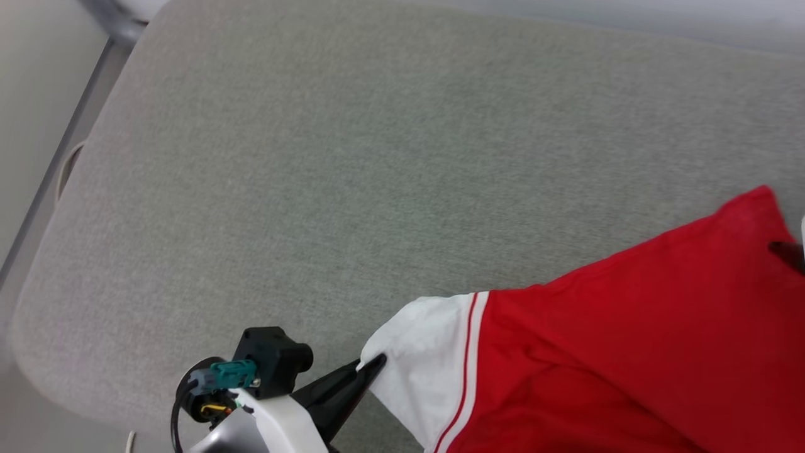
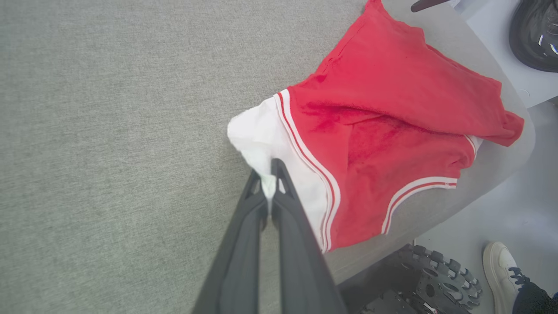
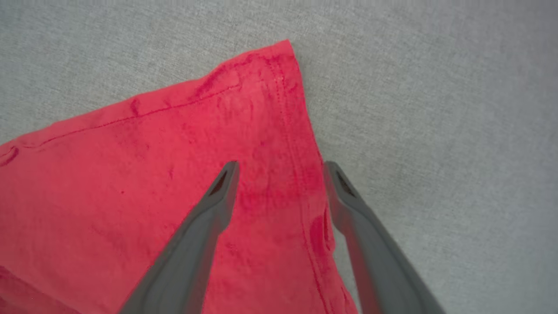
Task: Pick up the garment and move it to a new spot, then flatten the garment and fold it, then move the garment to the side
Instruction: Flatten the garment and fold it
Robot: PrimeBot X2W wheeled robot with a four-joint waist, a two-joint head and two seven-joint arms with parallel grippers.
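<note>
Garment (image 2: 392, 109) pinched in left claw (image 2: 267, 174), under splayed right claw (image 3: 281, 166)

This looks like a robot lab or test room rather than a home: a broad bench (image 1: 314, 157) padded in plain grey fabric stands on a pale, smooth floor (image 2: 514, 209). Beside its edge are a studded black robot wheel (image 2: 440, 279) and a person's white sneaker (image 2: 497, 261).
</note>
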